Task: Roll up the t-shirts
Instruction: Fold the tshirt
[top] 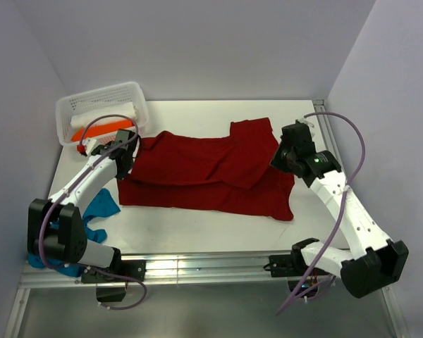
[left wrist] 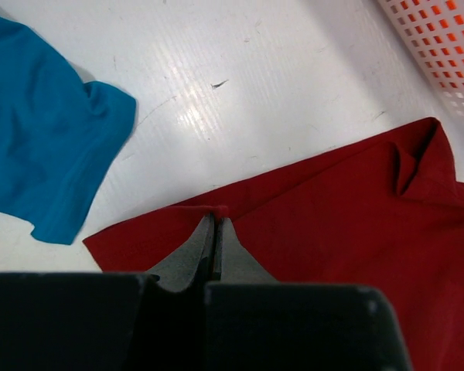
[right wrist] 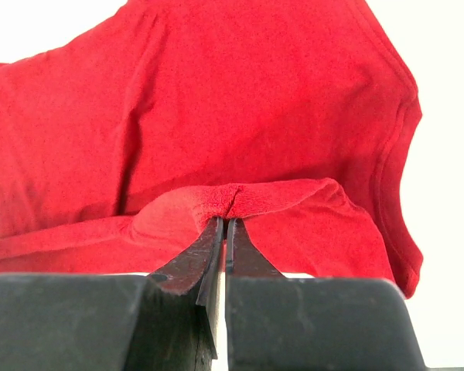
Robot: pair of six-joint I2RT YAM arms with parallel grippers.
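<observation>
The red shirt [top: 204,176] lies flat in the middle of the table [top: 197,229]. It stretches from one arm to the other, and part of it is folded over on itself. The blue shirt [top: 100,206] lies in a heap at the near left, beside the base of the left arm and apart from the red one. A white basket [top: 65,113] sits in the far left corner.

The left gripper [left wrist: 215,222] is down at the left edge of the red shirt. Its two fingers are pressed together with a bit of the cloth edge pinched between them. The right gripper [right wrist: 225,220] is at the right side of the same shirt. Its fingers are also squeezed tight on a small bump of red cloth.

This looks like the folding step that makes the red shirt narrow before it gets rolled. The rolling does not seem to have begun.

Next, both arms probably need to let go of their ends. If one arm pulls harder, the shirt may slide or bunch up.
</observation>
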